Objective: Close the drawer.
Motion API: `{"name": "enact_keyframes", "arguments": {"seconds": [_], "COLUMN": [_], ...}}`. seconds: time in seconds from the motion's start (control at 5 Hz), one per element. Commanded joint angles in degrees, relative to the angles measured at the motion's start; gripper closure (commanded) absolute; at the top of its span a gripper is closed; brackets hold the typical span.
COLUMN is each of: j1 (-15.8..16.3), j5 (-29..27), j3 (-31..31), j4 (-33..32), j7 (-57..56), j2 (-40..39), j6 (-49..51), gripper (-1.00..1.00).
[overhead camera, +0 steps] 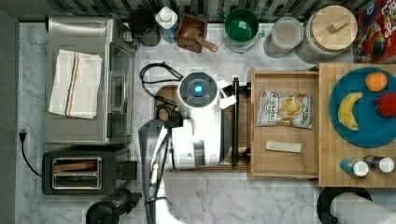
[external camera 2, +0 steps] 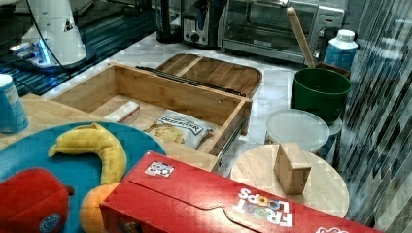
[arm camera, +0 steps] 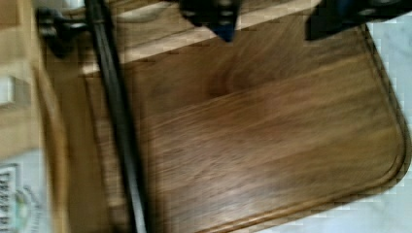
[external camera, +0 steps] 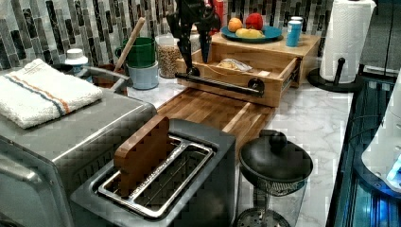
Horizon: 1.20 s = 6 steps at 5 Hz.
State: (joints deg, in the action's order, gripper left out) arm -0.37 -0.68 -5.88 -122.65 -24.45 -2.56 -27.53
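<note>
Pulled-out light-wood drawer [overhead camera: 285, 133], black bar handle [overhead camera: 235, 122], chip bag [overhead camera: 284, 108] inside; hand [external camera: 195, 45] spread open, holding nothing.

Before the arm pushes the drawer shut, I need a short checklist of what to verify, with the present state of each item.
1. Drawer is open and needs closing: ok, it is pulled out from under the slab top.
2. Contents sit below the rim: ok, the chip bag and the small white packet lie flat.
3. Gripper is near the handle: ok, one finger is beside the bar.
4. Fingers are apart: ok, open.
5. Contact with the drawer front: cannot tell.
6. Cutting board blocks nothing: ok, it lies in front of the drawer.
</note>
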Motion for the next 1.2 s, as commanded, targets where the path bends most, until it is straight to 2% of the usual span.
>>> {"name": "enact_keyframes", "arguments": {"seconds": [0.2,0.4,0.8,1.2], "j1": [-0.88,-2.01,-2.27,-5.40], "j5": [3.75,4.42,4.97,8.61], "j3": [-0.92,-0.65,0.98,1.17], "j4": [-3.06,-4.75,-6.02,-6.42], "j7": [-11.44,-13.58,-14.45,-15.71], "j2": [-3.90,-5.88,-7.19,-8.52], "j6": [-11.32,-15.71,-17.87,-19.67], "gripper": [1.00,1.00,1.00,1.00]}}
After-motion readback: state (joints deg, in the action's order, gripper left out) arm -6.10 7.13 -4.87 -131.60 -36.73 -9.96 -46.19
